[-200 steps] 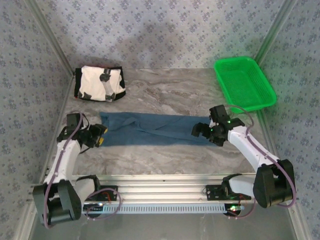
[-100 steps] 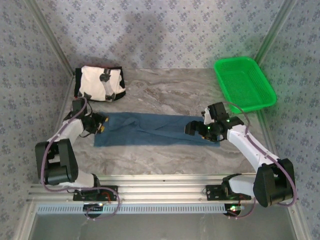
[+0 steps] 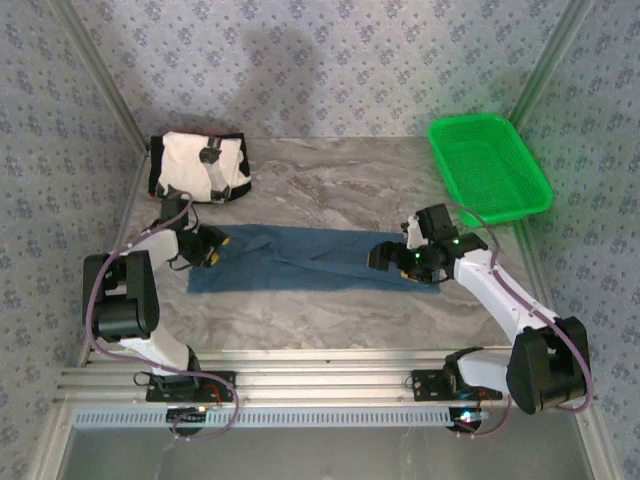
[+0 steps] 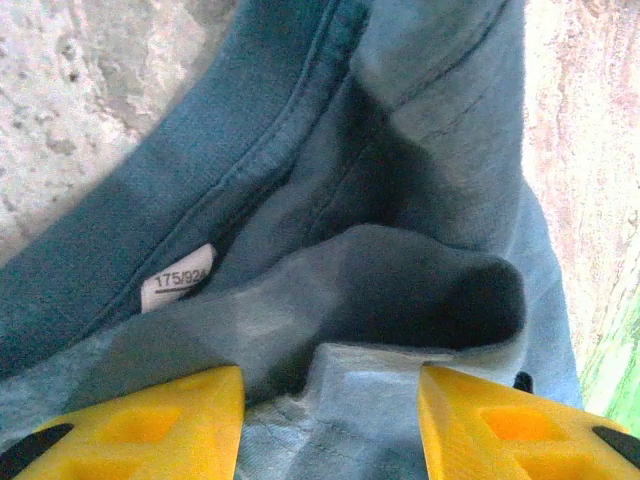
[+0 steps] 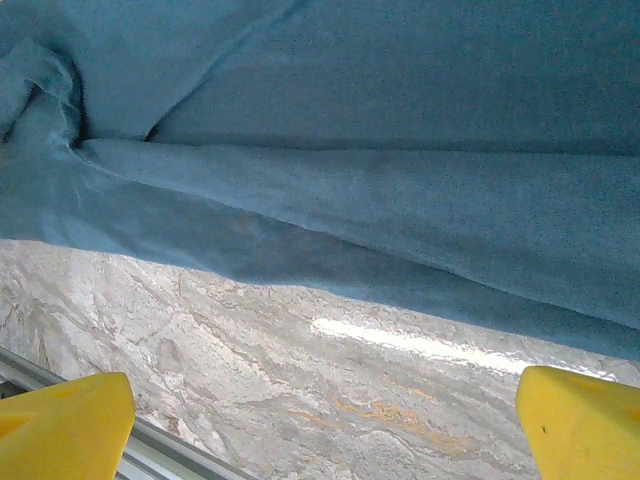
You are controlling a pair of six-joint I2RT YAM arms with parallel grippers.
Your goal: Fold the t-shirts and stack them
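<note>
The dark teal t-shirt [image 3: 300, 258] lies as a long folded strip across the middle of the table. My left gripper [image 3: 212, 250] is at its far left corner. In the left wrist view a raised fold of the teal t-shirt [image 4: 420, 150] lies between the yellow fingers of the left gripper [image 4: 330, 385], near the white size label [image 4: 178, 277]. My right gripper [image 3: 385, 258] hovers over the strip's right end, open. The right wrist view has the right gripper [image 5: 325, 395] over bare table beside the teal t-shirt's [image 5: 400, 100] near edge. The cream-white t-shirt [image 3: 200, 167] lies folded at the back left.
A bright green plastic basket [image 3: 490, 165] stands at the back right. Bare marble table [image 3: 330, 190] lies between the folded cream shirt and the basket. An aluminium rail [image 3: 320, 380] runs along the near edge by the arm bases.
My left gripper has swung from the shirt's near left end back to its far left corner. The right gripper has edged slightly left.
</note>
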